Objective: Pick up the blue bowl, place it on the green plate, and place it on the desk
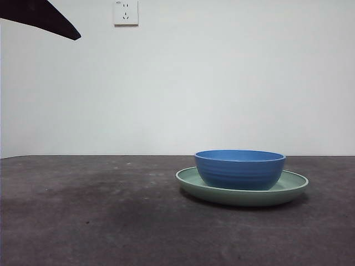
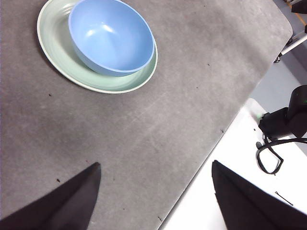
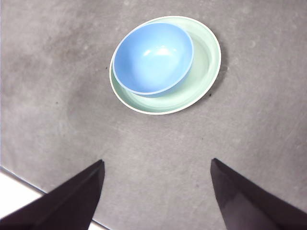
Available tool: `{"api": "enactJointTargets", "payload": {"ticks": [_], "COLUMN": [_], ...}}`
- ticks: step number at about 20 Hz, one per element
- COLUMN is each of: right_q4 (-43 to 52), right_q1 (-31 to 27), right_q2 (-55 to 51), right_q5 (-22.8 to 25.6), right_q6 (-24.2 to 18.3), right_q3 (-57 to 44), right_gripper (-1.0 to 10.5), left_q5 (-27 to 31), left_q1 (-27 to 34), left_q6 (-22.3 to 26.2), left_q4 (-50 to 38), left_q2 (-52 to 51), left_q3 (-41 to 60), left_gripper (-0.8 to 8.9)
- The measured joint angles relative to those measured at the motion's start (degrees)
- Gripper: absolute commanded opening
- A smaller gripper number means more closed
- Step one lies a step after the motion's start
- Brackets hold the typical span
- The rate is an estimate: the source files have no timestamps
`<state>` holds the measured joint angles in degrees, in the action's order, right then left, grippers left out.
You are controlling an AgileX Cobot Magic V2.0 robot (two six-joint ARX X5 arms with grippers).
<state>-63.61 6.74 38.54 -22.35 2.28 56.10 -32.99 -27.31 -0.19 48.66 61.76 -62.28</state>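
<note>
Blue bowl (image 1: pixel 240 169), empty, sits inside the green plate (image 1: pixel 291 185), off-centre toward one rim, on the dark surface (image 1: pixel 89 210). The left pincer (image 2: pixel 156 191) and right pincer (image 3: pixel 157 189) hang above, jaws spread wide, holding nothing.

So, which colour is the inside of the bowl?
Light glossy blue; the blue bowl shows it best in the right wrist view.

Looks like a lab or test room here: a bare white wall (image 1: pixel 222 83) carrying one power socket (image 1: pixel 126 12), a plain dark grey desk (image 1: pixel 83 210) with no household clutter, and off the desk's edge a pale floor with black cabling (image 2: pixel 268 158) and metal stand legs (image 2: pixel 292 45).
</note>
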Motion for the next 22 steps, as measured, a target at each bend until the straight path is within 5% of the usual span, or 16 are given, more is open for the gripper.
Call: {"api": "enactJointTargets", "payload": {"ticks": [7,22], "right_q4": [7.91,33.77], "right_q1": [0.0,0.0], "right_q2": [11.78,48.57], "right_q5": [4.15,4.15], "right_q6": [5.07,5.46], "right_q3": [0.02,0.04], "right_gripper": [3.5,3.2], "left_q5": [0.0,0.0], "left_q1": [-0.09,-0.09], "left_q6": [0.33,0.72], "left_q4": [-0.11,-0.09], "left_q2": [0.0,0.0], "left_q3": [0.0,0.0], "left_gripper": [3.72,3.72]}}
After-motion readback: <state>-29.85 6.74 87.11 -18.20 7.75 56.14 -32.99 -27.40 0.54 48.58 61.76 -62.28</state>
